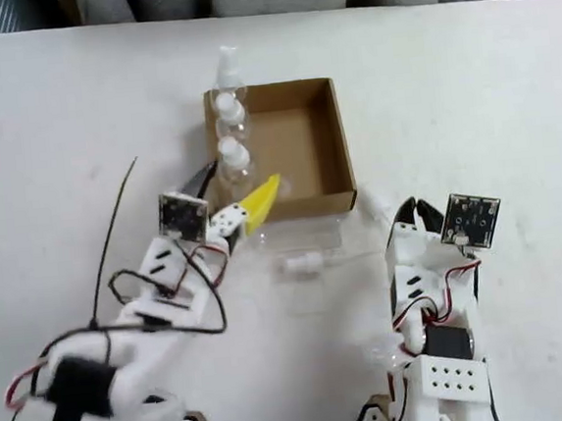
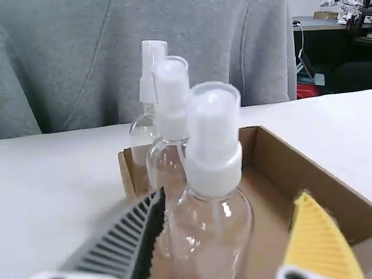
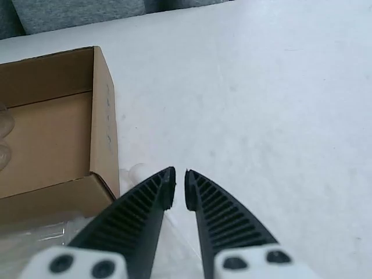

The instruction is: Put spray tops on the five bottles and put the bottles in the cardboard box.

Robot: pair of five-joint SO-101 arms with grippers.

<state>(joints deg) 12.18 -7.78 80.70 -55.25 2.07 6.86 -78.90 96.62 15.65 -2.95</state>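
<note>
The cardboard box [image 1: 300, 145] stands mid-table. Two clear bottles with white spray tops stand inside along its left wall, one farther [image 1: 228, 107] and one nearer [image 1: 234, 158]; a third bottle [image 1: 227, 65] stands inside too, at the far left corner. My left gripper [image 1: 239, 180] is open around the nearer bottle [image 2: 212, 192], black finger [image 2: 131, 232] against it, yellow finger [image 2: 317, 244] apart from it. Another bottle [image 1: 305, 263] lies on the table in front of the box. My right gripper [image 1: 409, 207] is slightly open and holds nothing, off the box's near right corner [image 3: 104, 174].
Clear plastic [image 1: 313, 235] lies along the box's front wall, around the lying bottle. A small white part [image 3: 136, 170] rests by the box corner. A thin black wire [image 1: 115, 225] runs over the table at left. Bare table stretches right of the box.
</note>
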